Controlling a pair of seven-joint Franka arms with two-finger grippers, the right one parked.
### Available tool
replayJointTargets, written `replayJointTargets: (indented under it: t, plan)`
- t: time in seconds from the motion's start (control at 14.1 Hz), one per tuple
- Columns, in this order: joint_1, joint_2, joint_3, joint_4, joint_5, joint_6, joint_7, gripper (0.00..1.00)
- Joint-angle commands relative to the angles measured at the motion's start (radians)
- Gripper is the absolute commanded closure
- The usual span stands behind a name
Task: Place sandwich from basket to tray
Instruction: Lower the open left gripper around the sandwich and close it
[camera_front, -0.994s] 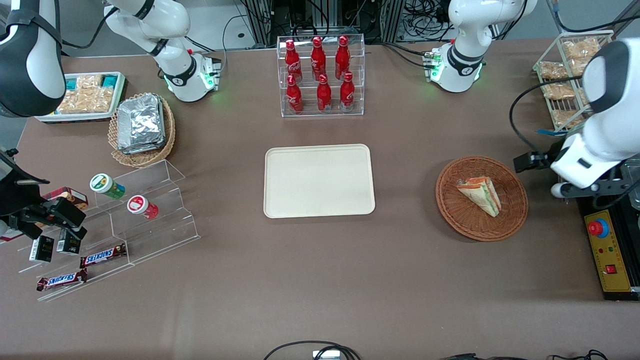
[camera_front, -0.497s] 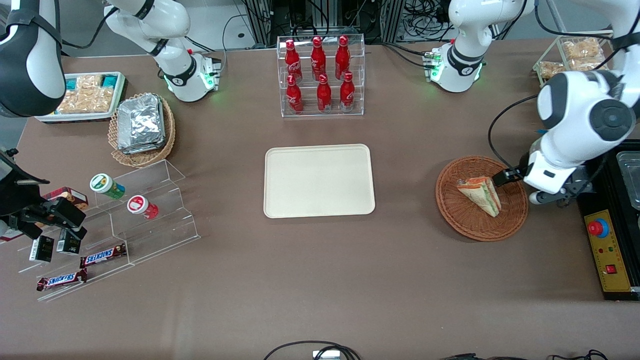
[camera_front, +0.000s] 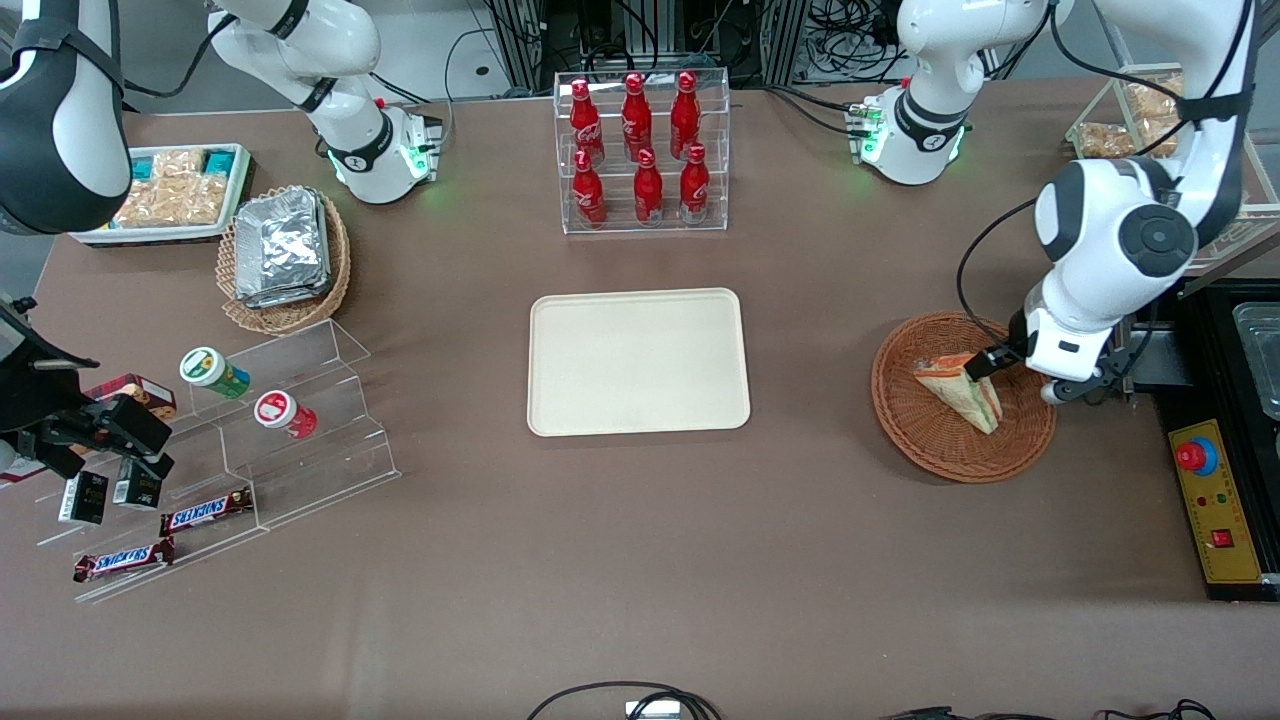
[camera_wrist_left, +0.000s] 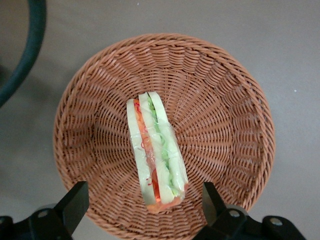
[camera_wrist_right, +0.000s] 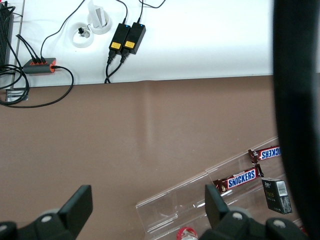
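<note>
Sandwich (camera_wrist_left: 156, 153) lies in the reddish-brown wicker basket (camera_front: 925, 440), filling edge up, wrap intact. Basket sits on the tabletop (camera_front: 640, 560) toward the working arm's end, well apart from the tray (camera_front: 638, 361), which is bare. Gripper (camera_wrist_left: 145, 202) hangs above the basket, jaws spread wide, straddling the sandwich's end without touching it.
</note>
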Motion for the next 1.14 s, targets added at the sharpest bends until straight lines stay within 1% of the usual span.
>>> replayJointTargets:
  t: [0.0,0.57,0.85,0.92,0.99,1.06]
  plan:
    - [0.004,0.002,-0.003,-0.051,0.011,0.080,-0.074,0.00]
    - [0.004,0.061,-0.003,-0.120,0.009,0.233,-0.114,0.00]
    - [0.007,0.126,-0.001,-0.119,0.009,0.308,-0.133,0.01]
    - [0.007,0.132,-0.001,-0.117,0.009,0.312,-0.143,0.20]
    - [0.007,0.135,-0.001,-0.116,0.008,0.310,-0.148,0.59]
    - [0.007,0.135,-0.003,-0.114,0.008,0.312,-0.162,0.92]
